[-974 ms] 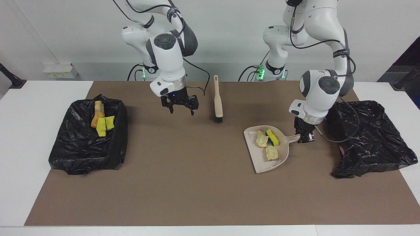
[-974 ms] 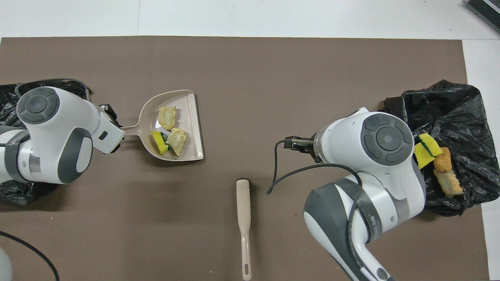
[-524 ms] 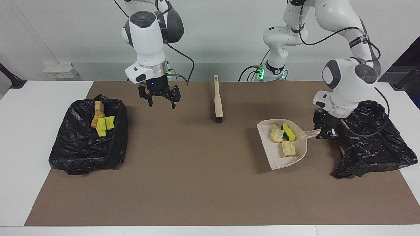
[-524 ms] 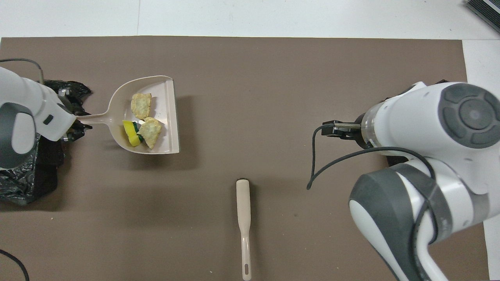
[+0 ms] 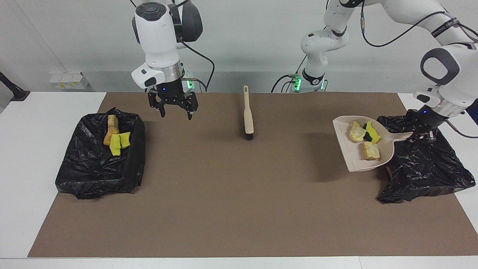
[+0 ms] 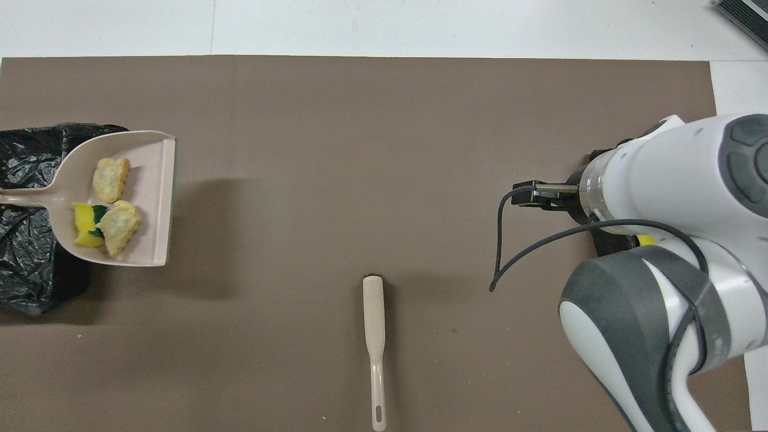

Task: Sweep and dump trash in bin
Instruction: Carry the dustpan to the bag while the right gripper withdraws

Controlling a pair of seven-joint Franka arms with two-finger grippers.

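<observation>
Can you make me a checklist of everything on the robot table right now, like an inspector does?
Surface: brown mat on a white table.
Job's things: three trash pieces ride in the dustpan, raised beside the black bin at the left arm's end; more trash lies in the other black bin.
Clutter: brush lies on the mat.
Grippers: left gripper shut on the dustpan handle; right gripper open, empty, waiting over the mat.
Cables: black cable loops off the right arm.
Surroundings: white wall, small box.
</observation>
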